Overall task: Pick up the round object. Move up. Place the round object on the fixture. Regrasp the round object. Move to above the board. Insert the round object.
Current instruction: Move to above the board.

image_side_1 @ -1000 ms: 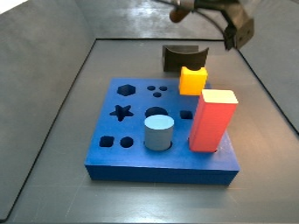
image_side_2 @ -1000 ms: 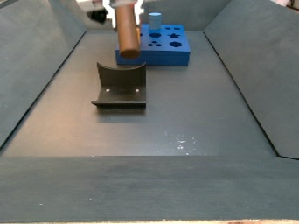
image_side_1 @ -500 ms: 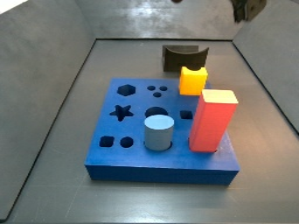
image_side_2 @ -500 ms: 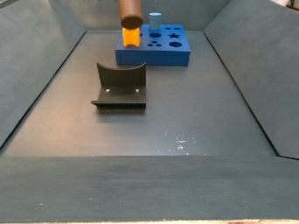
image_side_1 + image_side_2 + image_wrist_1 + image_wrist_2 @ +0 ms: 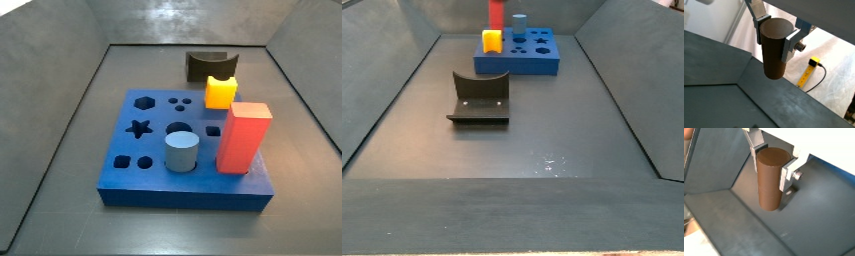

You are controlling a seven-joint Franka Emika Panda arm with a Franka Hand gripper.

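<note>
Both side views now show no arm at all: a second ago the gripper stood over the fixture with the brown peg hanging from it, half a second ago only its lower end showed at the upper edge, and now it has risen out of those frames altogether. That suggests the pick-up is done and the "move up" step is under way or just finished, with the placing on the fixture still to come. Going left to right in a side view, the blue board carries a star hole, a round hole and smaller cut-outs on its left part, then the light blue-grey cylinder, then the tall red block at its right edge, with the yellow block behind and the fixture beyond that (its curved notch is bare). Only the wrist views show the gripper, well above the grey floor, its jaws closed to the width of the round object. One silver finger presses the peg's side; the opposite one shows plainly at its other side. The round object hangs tilted, gripped near its top, its lower end free and touching nothing.
</note>
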